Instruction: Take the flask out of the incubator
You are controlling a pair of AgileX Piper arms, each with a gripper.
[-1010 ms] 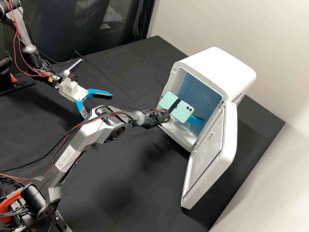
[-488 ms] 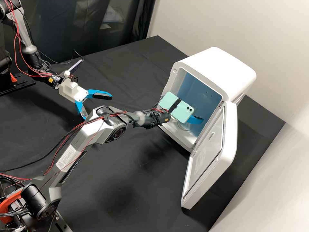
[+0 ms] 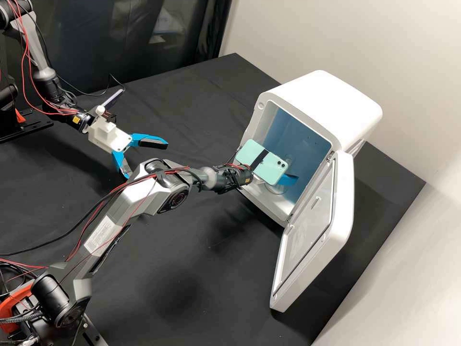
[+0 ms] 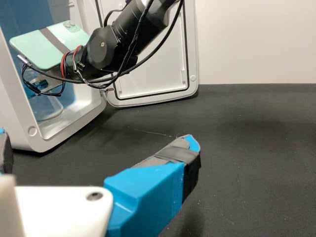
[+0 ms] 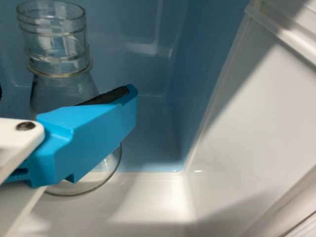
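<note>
1. The right end effector [image 3: 283, 179] is inside the incubator [image 3: 326, 103], right at the glass flask [image 5: 55, 69], which stands upright on the chamber floor towards the front. Whether it is wide or already closed on the glass cannot be told. If a pull is begun without a firm hold, the flask could be tipped or left behind.
2. Smooth glass is likely to slide if it is held on the sloping body.
3. The phone [image 3: 263, 162] strapped to the wrist sits in the opening, seemingly close to the frame, and could be knocked on withdrawal.
4. The open door [image 3: 314, 226] could be struck if the path is swung sideways.
5. The left end effector [image 3: 144, 156] hangs wide open above the worktop [image 3: 201, 269], near the right arm's elbow, so contact could be made there by a backward pull.
</note>
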